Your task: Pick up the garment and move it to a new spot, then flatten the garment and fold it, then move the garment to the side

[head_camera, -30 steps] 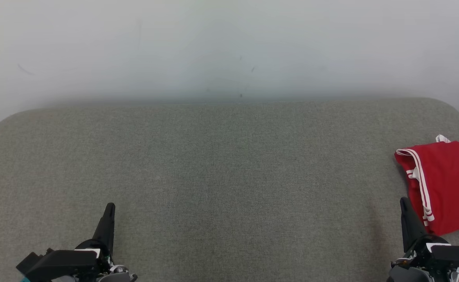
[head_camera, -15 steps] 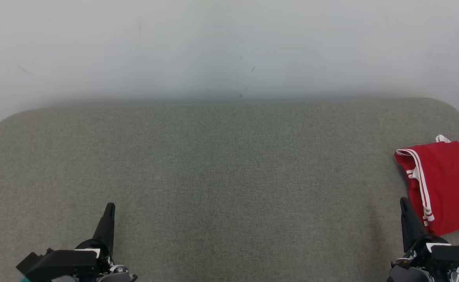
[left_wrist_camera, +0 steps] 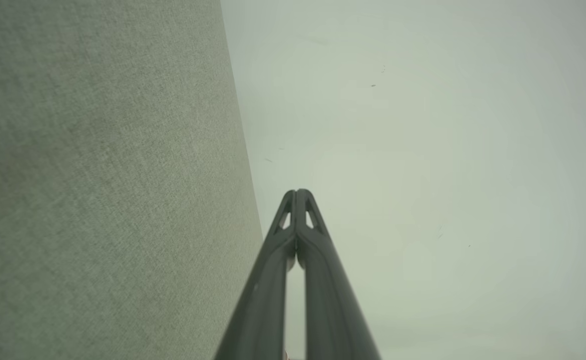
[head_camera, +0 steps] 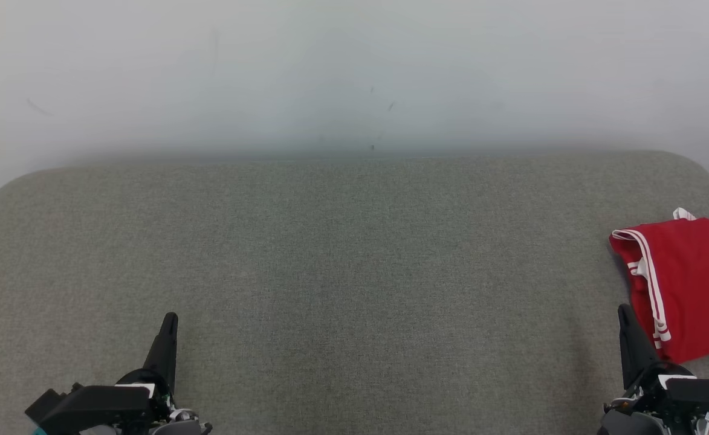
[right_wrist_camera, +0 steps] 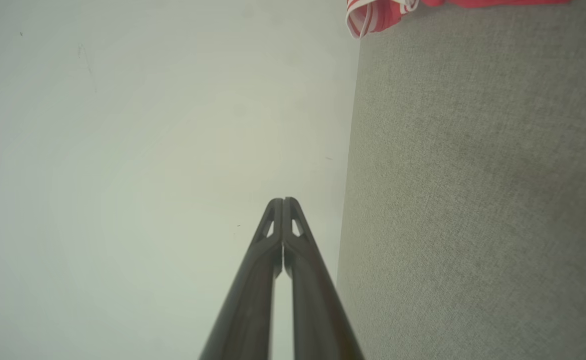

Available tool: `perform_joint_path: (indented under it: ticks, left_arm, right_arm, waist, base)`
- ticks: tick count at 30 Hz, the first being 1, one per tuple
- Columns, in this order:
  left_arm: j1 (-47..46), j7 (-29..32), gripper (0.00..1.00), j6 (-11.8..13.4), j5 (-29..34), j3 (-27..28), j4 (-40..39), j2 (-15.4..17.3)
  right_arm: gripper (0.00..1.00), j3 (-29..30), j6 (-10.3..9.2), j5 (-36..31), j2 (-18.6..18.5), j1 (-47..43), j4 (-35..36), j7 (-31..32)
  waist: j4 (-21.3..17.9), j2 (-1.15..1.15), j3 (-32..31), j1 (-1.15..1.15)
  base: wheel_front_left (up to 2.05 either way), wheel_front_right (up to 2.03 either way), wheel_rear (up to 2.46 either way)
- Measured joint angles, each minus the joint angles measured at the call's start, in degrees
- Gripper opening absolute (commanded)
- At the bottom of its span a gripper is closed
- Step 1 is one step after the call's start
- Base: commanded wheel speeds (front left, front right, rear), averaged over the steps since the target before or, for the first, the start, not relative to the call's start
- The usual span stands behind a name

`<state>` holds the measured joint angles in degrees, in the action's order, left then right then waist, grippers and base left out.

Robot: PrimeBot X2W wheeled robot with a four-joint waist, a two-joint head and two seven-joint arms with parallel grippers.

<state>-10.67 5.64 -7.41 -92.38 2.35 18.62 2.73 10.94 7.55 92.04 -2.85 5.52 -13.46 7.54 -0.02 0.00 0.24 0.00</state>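
Head view: the red garment [head_camera: 689, 278] lies at the right edge of the grey surface [head_camera: 354, 241], just beside the right gripper [head_camera: 622, 312] and well apart from the left gripper [head_camera: 171, 318], both pinched together and empty.

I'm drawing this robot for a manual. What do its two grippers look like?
The left gripper and right gripper match: two long, dark grey fingers tapering to a rounded tip, with small triangular cut-outs near the end. Each rises from a boxy black wrist housing bearing a white patch.
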Motion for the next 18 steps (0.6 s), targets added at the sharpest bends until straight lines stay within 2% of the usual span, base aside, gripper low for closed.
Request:
perform_joint_path:
  ticks: [18]
  left_arm:
    - [-0.01, 0.0, 0.0, 0.0, 0.0, -0.03, 0.01, 0.0]
  right_arm:
    - [0.0, 0.0, 0.0, 0.05, 0.0, 0.01, 0.01, 0.0]
  waist:
    - [0.0, 0.0, 0.0, 0.0]
  base:
    - [0.0, 0.0, 0.0]
